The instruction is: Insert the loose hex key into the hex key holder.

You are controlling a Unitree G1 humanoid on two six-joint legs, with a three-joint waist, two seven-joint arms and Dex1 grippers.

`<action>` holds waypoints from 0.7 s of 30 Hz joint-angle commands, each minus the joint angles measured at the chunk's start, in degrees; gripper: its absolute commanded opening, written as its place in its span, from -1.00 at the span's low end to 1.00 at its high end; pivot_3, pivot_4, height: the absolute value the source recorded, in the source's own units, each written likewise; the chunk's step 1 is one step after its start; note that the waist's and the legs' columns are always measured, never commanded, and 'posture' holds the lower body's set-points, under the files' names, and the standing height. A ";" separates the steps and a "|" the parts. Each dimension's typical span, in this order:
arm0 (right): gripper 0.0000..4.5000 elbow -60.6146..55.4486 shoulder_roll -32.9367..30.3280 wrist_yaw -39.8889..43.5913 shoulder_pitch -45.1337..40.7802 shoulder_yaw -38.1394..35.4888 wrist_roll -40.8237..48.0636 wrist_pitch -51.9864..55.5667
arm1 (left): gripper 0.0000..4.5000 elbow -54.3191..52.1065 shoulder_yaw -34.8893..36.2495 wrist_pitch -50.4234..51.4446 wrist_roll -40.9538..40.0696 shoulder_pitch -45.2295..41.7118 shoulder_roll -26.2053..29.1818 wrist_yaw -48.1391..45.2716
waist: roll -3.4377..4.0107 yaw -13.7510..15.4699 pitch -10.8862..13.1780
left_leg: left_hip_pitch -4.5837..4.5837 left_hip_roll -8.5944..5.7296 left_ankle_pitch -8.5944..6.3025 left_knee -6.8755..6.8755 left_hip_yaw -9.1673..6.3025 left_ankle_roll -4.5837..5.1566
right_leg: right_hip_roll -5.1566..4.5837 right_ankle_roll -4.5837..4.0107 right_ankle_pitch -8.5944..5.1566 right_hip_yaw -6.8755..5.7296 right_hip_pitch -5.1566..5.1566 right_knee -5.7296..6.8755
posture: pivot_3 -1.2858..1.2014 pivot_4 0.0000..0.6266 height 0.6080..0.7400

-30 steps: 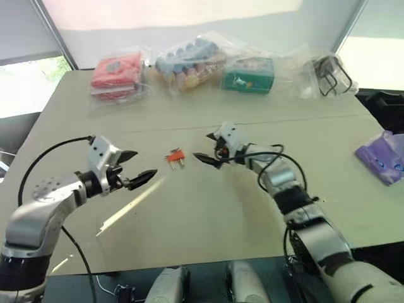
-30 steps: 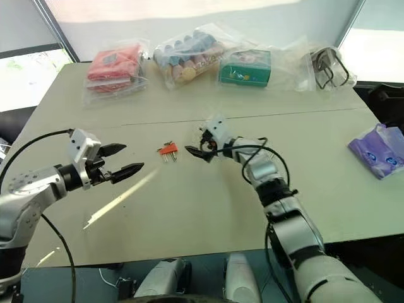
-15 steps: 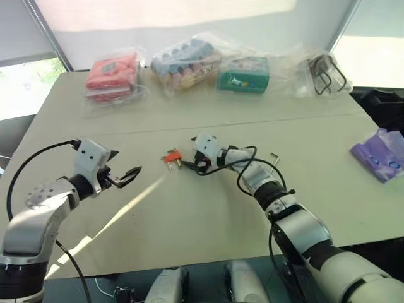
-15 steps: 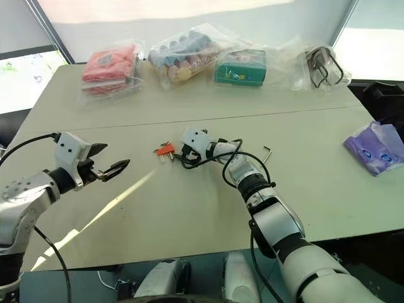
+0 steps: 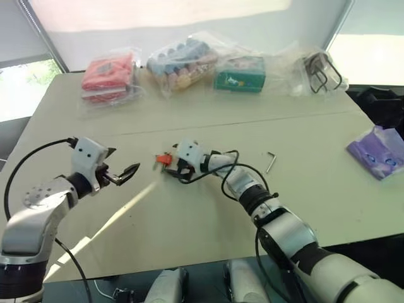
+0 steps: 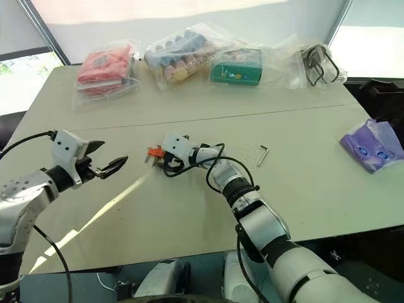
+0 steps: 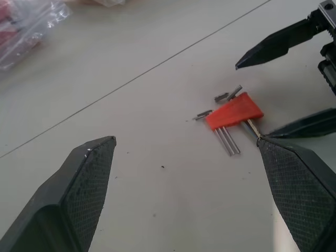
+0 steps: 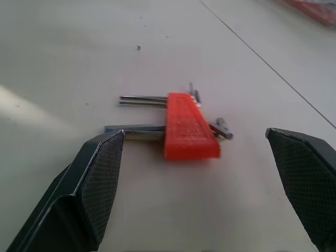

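The hex key holder [image 5: 163, 158], a small red-orange clip with short metal prongs, lies flat on the table [image 5: 189, 214] left of centre. My right gripper [image 5: 172, 168] is open and low at the holder. In the right wrist view the holder [image 8: 189, 126] lies just ahead of the gap between my two fingers [image 8: 94, 184], untouched. The loose hex key [image 5: 271, 161], a thin dark L-shaped rod, rests on the table well to the right, beyond my right forearm. My left gripper [image 5: 124, 161] hovers open to the left of the holder [image 7: 234, 111], with nothing in it.
Along the table's far edge sit a red packet [image 5: 106, 74], a bag of coloured items [image 5: 183, 60], a green box [image 5: 240, 72] and a bag with black clips [image 5: 322, 66]. A purple packet [image 5: 379, 151] lies at the right edge.
My right gripper has swept left across the table to the holder, uncovering the loose hex key behind it. The left gripper has drawn back slightly to the left, still open.
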 commanded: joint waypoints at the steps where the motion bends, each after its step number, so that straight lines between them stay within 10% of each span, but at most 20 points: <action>1: 0.98 0.97 1.13 0.02 -1.86 0.07 -0.58 1.02 | 1.00 -2.62 3.02 -0.72 -0.02 0.85 0.19 0.66 | 0.00 0.08 0.00 | 0.00 0.00 0.00 0.00 0.00 0.00 | 0.00 0.00 0.00 0.00 0.01 0.00 | 0.03 -0.52 1.00; 21: 0.98 -10.40 -6.41 9.35 0.69 -2.65 3.32 21.07 | 1.00 -0.65 0.26 -1.76 0.97 -1.99 -0.46 0.26 | 0.00 0.41 -0.02 | 0.04 -0.05 0.02 0.06 -0.12 -0.04 | -0.02 0.00 0.00 -0.04 0.14 0.00 | 0.03 -0.52 1.00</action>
